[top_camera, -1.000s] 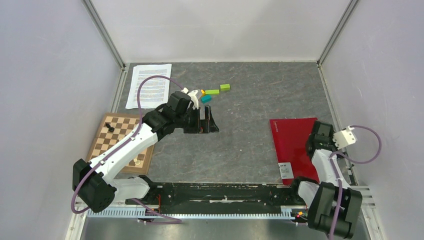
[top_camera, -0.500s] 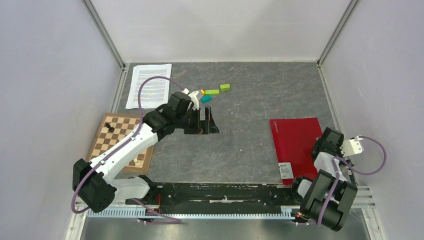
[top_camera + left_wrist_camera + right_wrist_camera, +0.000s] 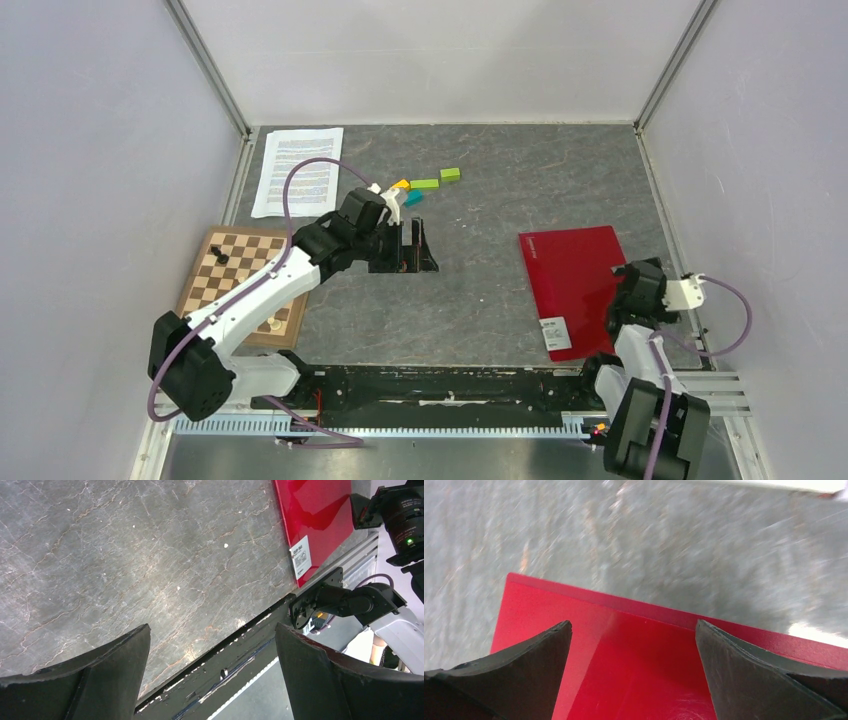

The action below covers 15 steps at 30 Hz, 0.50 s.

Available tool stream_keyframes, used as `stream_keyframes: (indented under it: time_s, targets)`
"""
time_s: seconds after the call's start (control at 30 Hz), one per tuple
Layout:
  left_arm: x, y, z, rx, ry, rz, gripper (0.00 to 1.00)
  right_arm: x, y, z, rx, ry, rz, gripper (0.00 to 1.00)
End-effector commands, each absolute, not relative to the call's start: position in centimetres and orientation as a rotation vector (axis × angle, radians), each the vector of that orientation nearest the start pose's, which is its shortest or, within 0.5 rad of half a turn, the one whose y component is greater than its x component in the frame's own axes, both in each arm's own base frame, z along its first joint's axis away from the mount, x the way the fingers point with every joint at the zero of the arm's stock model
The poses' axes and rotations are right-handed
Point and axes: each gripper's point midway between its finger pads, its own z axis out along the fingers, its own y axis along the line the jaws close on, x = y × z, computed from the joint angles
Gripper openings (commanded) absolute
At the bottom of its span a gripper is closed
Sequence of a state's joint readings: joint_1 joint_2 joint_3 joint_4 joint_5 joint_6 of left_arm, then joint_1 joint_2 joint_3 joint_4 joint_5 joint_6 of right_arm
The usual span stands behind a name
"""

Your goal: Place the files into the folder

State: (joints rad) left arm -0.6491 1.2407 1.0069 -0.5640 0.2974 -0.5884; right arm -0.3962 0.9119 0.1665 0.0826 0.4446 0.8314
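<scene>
From above, the thin white printed paper files [image 3: 298,171] lie flat in the far left corner of the grey stone-look counter [image 3: 490,210], well apart from the flat crimson rectangular folder [image 3: 572,280]. The folder is closed and skewed near the right arm. A wooden chessboard [image 3: 240,283] and small coloured blocks [image 3: 425,184] play no part in the task.

The left gripper [image 3: 411,246] hovers mid-counter, probably poised to fetch the papers.

In the left wrist view its fingers stand apart over bare counter and grip nothing.

In the right wrist view the right gripper [image 3: 634,630] is spread wide above the folder's edge, sliding the folder left toward the middle of the counter.
</scene>
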Motion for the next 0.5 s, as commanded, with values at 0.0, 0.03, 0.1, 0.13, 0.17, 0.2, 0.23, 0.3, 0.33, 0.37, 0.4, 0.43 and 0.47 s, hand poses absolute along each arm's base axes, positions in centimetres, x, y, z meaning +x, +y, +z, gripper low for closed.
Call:
stream_keyframes:
  time_s: [0.0,0.03,0.1,0.13,0.17,0.2,0.23,0.3,0.33,0.37,0.4,0.43,0.47]
  targets:
    - [22.1,-26.5,17.6,0.238,2.486,-0.960,1.00,16.7,-5.0,-5.5,1.589,2.013,-0.055,0.98]
    - [22.1,-26.5,17.6,0.237,2.486,-0.962,1.00,16.8,-4.2,-5.6,1.583,2.025,-0.035,0.98]
    - [22.2,-26.5,17.3,0.231,2.490,-0.963,1.00,17.1,-2.5,-5.6,1.547,2.069,0.005,0.98]
    - [22.2,-26.5,17.1,0.227,2.492,-0.962,1.00,17.2,-1.8,-5.6,1.535,2.084,0.018,0.98]
    - [22.2,-26.6,17.0,0.223,2.495,-0.962,1.00,17.4,-0.7,-5.6,1.491,2.119,0.038,0.98]
    - [22.3,-26.6,16.8,0.217,2.499,-0.958,1.00,17.6,0.2,-5.5,1.463,2.141,0.055,0.98]
    - [22.3,-26.6,16.6,0.209,2.506,-0.957,1.00,17.8,1.1,-5.4,1.441,2.154,0.070,0.98]
    - [22.5,-26.6,16.2,0.188,2.516,-0.952,1.00,18.1,3.0,-5.1,1.377,2.198,0.103,0.98]
    - [22.5,-26.6,16.1,0.176,2.520,-0.949,1.00,18.3,4.2,-4.9,1.329,2.231,0.115,0.98]
    - [22.6,-26.5,15.7,0.157,2.526,-0.938,1.00,18.3,5.3,-4.8,1.287,2.262,0.125,0.98]
    - [22.9,-26.4,15.5,0.133,2.529,-0.920,1.00,18.5,6.5,-4.6,1.250,2.285,0.135,0.98]
    - [23.1,-26.1,15.3,0.109,2.534,-0.901,1.00,18.5,7.7,-4.4,1.194,2.319,0.142,0.98]
    - [23.4,-25.9,15.0,0.080,2.538,-0.881,1.00,18.4,8.3,-4.4,1.161,2.343,0.137,0.98]
